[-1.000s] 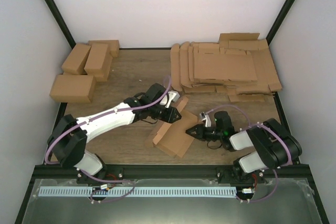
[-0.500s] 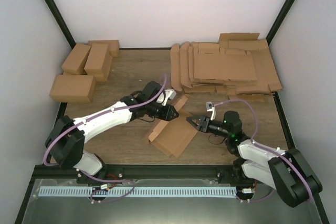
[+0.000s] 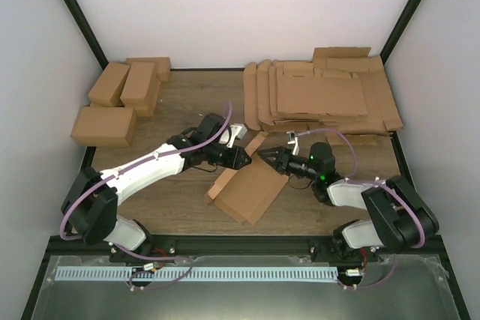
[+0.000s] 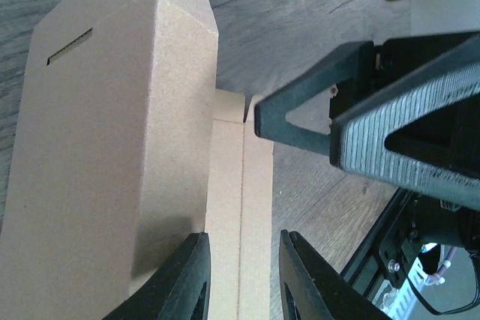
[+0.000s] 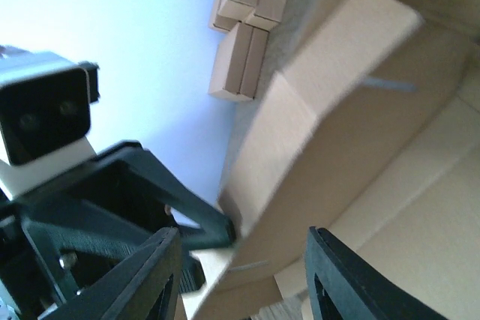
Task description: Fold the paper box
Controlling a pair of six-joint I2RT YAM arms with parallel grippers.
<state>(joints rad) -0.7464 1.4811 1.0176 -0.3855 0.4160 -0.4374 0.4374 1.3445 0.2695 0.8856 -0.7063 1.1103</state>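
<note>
Just in front of the stack of flat blanks (image 3: 322,97) | paper box (image 3: 251,189) lies half-folded, one flap raised | left gripper (image 3: 242,160) part open beside that flap | right gripper (image 3: 267,157) jaws spread at box edge, gripping nothing

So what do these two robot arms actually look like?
Both the left arm and right arm have white shells, black joints and looping purple cables. The left gripper and right gripper are black, with ribbed, triangular open-frame fingers.
</note>
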